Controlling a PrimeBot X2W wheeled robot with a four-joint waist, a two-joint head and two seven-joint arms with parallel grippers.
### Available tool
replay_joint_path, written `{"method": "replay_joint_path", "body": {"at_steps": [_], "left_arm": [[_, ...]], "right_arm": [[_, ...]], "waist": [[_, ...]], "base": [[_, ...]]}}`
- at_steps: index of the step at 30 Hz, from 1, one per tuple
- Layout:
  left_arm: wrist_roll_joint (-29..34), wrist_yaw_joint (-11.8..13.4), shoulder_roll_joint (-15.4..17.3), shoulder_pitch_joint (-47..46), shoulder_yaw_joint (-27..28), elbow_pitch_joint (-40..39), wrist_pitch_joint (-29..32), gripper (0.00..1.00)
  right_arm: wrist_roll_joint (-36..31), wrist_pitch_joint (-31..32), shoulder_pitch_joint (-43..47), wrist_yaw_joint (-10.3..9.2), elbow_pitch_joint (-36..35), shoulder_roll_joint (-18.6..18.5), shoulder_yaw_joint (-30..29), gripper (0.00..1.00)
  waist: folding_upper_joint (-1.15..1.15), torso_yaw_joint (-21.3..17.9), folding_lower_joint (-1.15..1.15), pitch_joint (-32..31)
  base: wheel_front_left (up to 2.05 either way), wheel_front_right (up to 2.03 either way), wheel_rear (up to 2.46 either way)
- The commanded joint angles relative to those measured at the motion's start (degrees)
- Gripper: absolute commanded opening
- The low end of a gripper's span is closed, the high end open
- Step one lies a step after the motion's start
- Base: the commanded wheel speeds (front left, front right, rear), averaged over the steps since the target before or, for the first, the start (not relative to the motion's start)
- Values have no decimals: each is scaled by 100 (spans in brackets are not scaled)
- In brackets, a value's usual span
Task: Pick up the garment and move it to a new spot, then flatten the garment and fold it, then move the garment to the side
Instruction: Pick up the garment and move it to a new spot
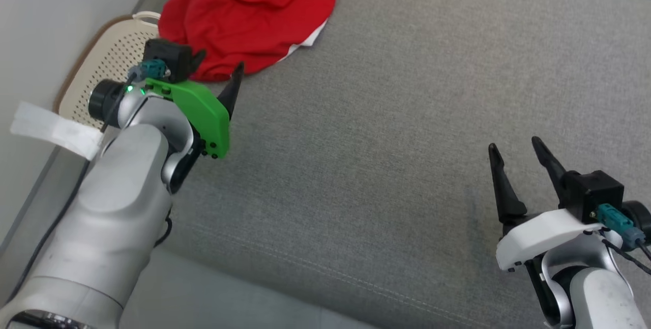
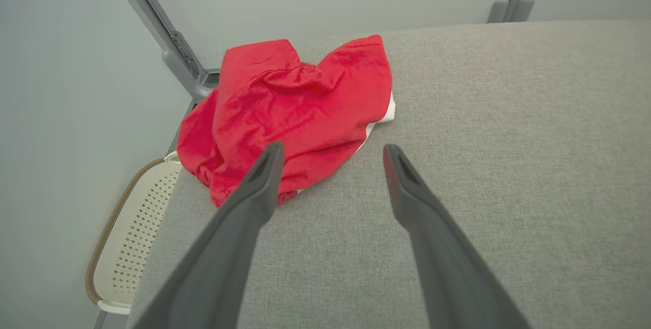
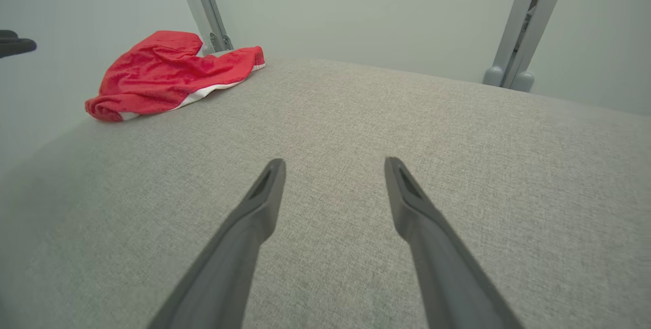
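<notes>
Just ahead of the left pincer (image 1: 219,62) lies the red garment (image 1: 249,13), a crumpled heap with a white edge along the side nearer the right pincer (image 1: 514,144). It sits bunched and unfolded at the far left corner of the grey cushion (image 1: 381,115), reaching the cushion's edge on its outer side.

The left pincer is spread wide, its two dark fingers (image 2: 244,207) well apart with nothing between them. Seen from its own wrist (image 2: 333,148), the outer finger overlaps the near hem of the garment (image 2: 295,105), while the inner one points at the bare cushion (image 2: 508,141) just beside the white edge. Whether that outer fingertip touches the cloth, I cannot tell.

Outward of the left pincer and lower down, a cream perforated basket (image 1: 101,59) with a brown rim stands beside the cushion, close under the garment's outer side (image 2: 132,232).

The right pincer is also spread wide and empty, poised over bare cushion and well apart from the garment. From its wrist (image 3: 334,162), the garment (image 3: 163,72) lies far ahead and off to the left, with open grey fabric (image 3: 356,115) between them.

Beyond the cushion's far edge, two grey metal posts rise against a pale wall. One (image 3: 203,3) stands just behind the garment, the other (image 3: 524,24) ahead of the right pincer and to its right.
</notes>
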Motion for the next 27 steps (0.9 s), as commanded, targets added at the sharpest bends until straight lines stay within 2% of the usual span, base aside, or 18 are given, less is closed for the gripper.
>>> {"method": "replay_joint_path", "body": {"at_steps": [1, 10, 14, 18, 24, 25, 26, 27], "left_arm": [[28, -29, 3, -332, -62, 159, -59, 100], [54, -8, 17, -1214, -220, 1191, 204, 100], [42, 173, 65, -1435, -175, 1631, 288, 100], [-5, 467, 104, -1621, -93, 2030, 394, 100], [-121, 720, 108, -1734, 11, 2408, 375, 100], [-105, 731, 100, -1738, 1, 2437, 363, 70], [-104, 728, 91, -1742, -9, 2466, 339, 20], [-133, 720, 79, -1745, 7, 2489, 304, 0]], "right_arm": [[-97, 132, -4, -6, -310, -30, -37, 100], [-266, 483, 91, -6, -1141, -72, -221, 100], [-268, 510, 135, -6, -1283, -75, -204, 100], [-281, 541, 126, -6, -1402, -75, -185, 100], [-284, 539, 114, -6, -1476, -89, -174, 100], [-281, 542, 112, -6, -1482, -89, -171, 100], [-281, 543, 113, -6, -1484, -88, -167, 100], [-279, 538, 111, -6, -1479, -87, -171, 100]], "waist": [[0, -549, -1, 1014], [0, -782, -1, 1690], [0, -839, -1, 1805], [0, -880, -1, 1880], [0, -956, -1, 1907], [0, -967, -1, 1907], [0, -976, -1, 1904], [0, -983, -1, 1898]], "base": [[0, 0, 0], [0, 0, 0], [0, 0, 0], [0, 0, 0], [0, 0, 0], [0, 0, 0], [0, 0, 0], [0, 0, 0]]}}
